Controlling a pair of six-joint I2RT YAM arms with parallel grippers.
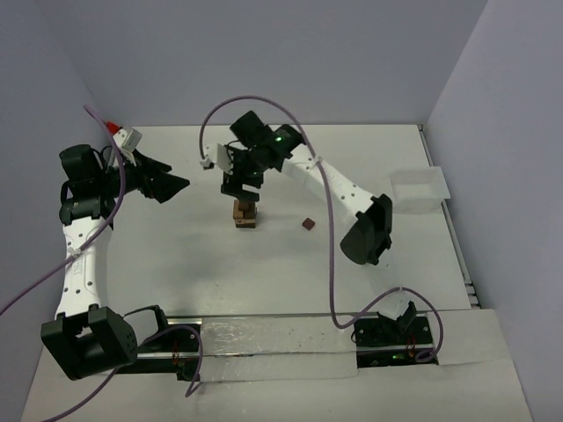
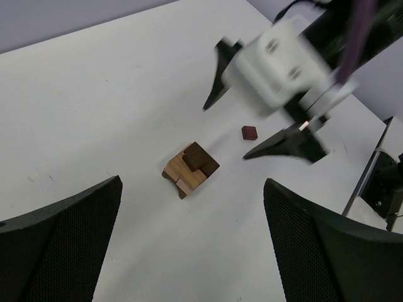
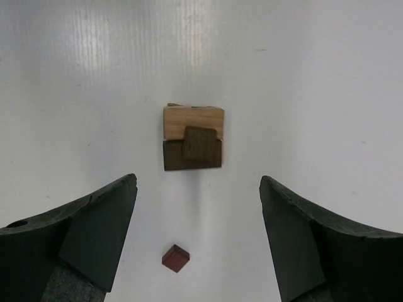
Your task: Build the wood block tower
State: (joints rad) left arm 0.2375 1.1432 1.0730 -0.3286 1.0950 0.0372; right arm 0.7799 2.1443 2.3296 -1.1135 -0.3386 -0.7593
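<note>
The wood block tower stands mid-table as a small stack. Seen from above in the right wrist view, the tower has a light tan half, a dark brown half and a dark brown block on top. My right gripper hangs just above it, open, and the right gripper has nothing between its fingers. A loose reddish-brown block lies on the table to the tower's right. My left gripper is off to the tower's left, open and empty, and the left gripper looks toward the tower.
A white rectangular tray sits at the table's right edge. Purple cables loop over both arms. Grey walls close the table at the back and sides. The loose block lies on open table.
</note>
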